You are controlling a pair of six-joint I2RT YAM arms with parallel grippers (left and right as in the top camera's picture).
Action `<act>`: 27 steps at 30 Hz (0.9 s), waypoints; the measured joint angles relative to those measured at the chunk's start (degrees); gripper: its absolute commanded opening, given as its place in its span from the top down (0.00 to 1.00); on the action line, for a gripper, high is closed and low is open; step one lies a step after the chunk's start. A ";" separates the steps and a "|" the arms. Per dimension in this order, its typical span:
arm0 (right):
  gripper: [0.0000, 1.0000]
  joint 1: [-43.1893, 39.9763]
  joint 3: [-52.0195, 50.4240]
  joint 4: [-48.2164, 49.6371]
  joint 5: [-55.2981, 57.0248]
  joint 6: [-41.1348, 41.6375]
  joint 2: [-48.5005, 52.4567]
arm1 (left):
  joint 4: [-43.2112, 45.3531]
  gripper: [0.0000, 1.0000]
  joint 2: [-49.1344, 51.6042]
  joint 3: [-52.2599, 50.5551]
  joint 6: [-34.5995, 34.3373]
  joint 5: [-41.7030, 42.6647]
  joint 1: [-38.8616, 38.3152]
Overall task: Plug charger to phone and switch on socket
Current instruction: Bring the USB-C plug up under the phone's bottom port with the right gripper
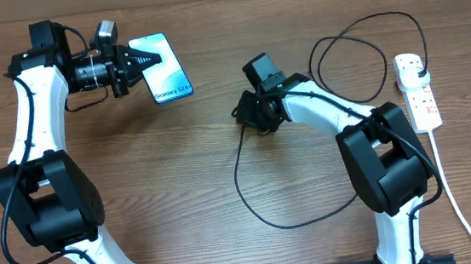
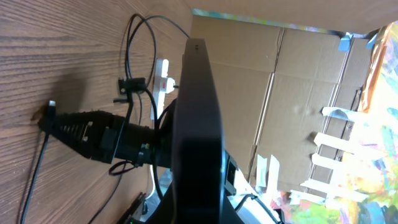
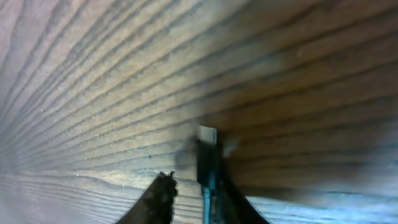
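Nearest, the charger's (image 1: 238, 179) slack is lying in a loop on the table (image 1: 180, 180), so little of the task is looking done. Mid-table, the right gripper (image 1: 250, 118) is sitting low over the charger's tip (image 3: 207, 134). Its jaws are standing narrowly apart astride the tip, and I cannot tell whether they are pinching it yet. To the right, the plug (image 1: 419, 70) is already sitting in the far end of the socket (image 1: 421, 99); the switches are too small to read. Far left, the left gripper (image 1: 138, 62) is clamping the phone (image 1: 166, 70) by one long side, well apart from the tip. By my reading, what is remaining is securing the tip, mating it with the phone and switching on. Both wrist views are showing the tip at the fingers (image 3: 160, 196); the overhead is hiding it under the gripper. The left wrist view is showing the phone edge-on, seemingly off the table.
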 measured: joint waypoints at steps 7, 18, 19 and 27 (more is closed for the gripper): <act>0.96 0.68 0.00 -0.26 -0.24 -0.15 0.61 | -0.11 0.96 0.00 0.00 0.00 0.00 0.00; 0.96 -0.87 -0.70 -5.16 -7.67 -18.23 -4.28 | -2.19 0.96 0.00 0.00 1.77 -2.95 0.00; 0.96 -1.09 -0.72 -6.23 -8.35 -19.47 -6.29 | -2.54 0.96 0.00 0.00 2.16 -3.06 -0.07; 0.96 -2.01 -0.57 -17.16 -13.09 -28.17 -26.75 | -7.93 0.96 0.00 0.00 11.45 -1.05 -2.23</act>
